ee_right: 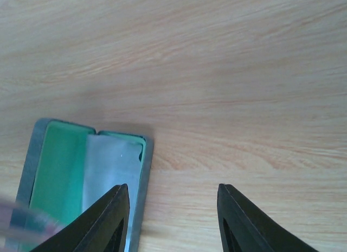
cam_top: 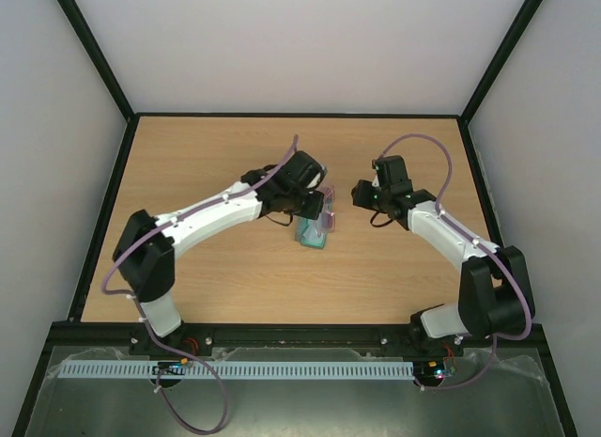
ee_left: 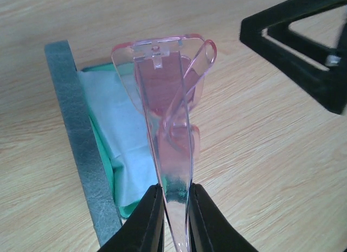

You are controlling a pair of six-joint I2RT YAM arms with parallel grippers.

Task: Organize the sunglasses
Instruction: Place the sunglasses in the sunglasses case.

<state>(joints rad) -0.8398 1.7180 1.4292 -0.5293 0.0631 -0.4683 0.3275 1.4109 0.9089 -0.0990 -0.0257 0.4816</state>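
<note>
My left gripper [ee_left: 174, 200] is shut on the sunglasses [ee_left: 168, 116], pinching the folded translucent pink frame edge-on between its black fingers. It holds them just above the right edge of the open case [ee_left: 76, 133], which has a grey rim and green lining. From above, the sunglasses [cam_top: 328, 211] show pink at the left gripper [cam_top: 317, 208], over the case [cam_top: 313, 233]. To their right, my right gripper [cam_top: 361, 194] hangs open with nothing in it. In its own view the right gripper [ee_right: 173, 208] stands over bare wood, its left finger over the rim of the case [ee_right: 142, 170].
A light-blue cloth [ee_left: 108, 122] lies flat inside the case, also showing as the cloth [ee_right: 111, 170] in the right wrist view. The wooden table [cam_top: 216, 164] has black rails along its sides and back. The right gripper's black finger [ee_left: 303, 51] is near the sunglasses.
</note>
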